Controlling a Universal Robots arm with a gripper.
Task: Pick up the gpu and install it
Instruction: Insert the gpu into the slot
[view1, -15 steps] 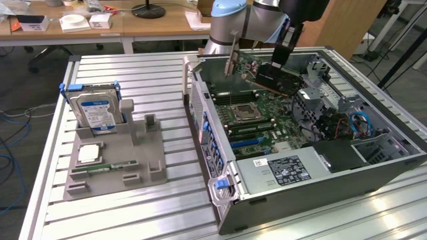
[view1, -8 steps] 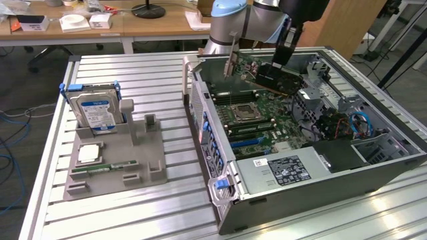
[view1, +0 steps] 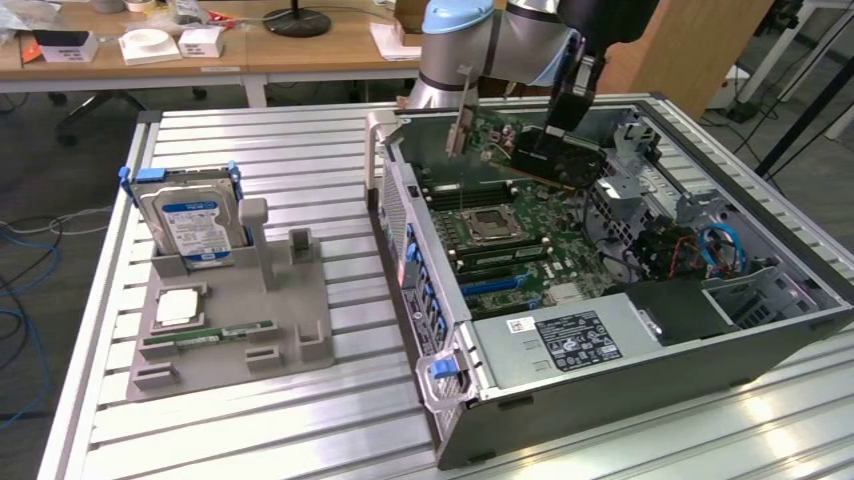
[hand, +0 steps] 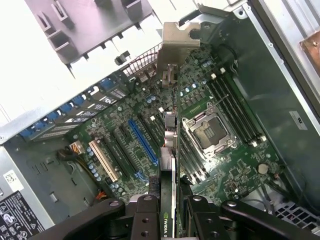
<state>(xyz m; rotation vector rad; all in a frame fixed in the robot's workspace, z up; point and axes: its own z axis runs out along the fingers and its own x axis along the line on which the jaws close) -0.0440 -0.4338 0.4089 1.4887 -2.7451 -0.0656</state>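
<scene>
The gpu (view1: 497, 140), a thin green and black card with a silvery end bracket (view1: 461, 122), hangs in the air over the far part of the open computer case (view1: 441, 350). My gripper (view1: 545, 150) is shut on the card's upper edge. In the wrist view the gpu (hand: 172, 145) appears edge-on, its bracket (hand: 178, 45) pointing away, clamped between my black fingers (hand: 145, 215). Below it lies the motherboard (hand: 225, 165) with a blue expansion slot (hand: 142, 142) and a white one beside it. The card stands above the board, apart from the slots.
A grey fixture (view1: 227, 320) on the slatted table at the exterior view's left holds a silver hard drive (view1: 194, 225), a processor chip (view1: 180, 308) and a memory stick (view1: 207, 333). Inside the case sit a CPU socket (view1: 487, 225), a power supply (view1: 574, 340) and blue cables (view1: 721, 250).
</scene>
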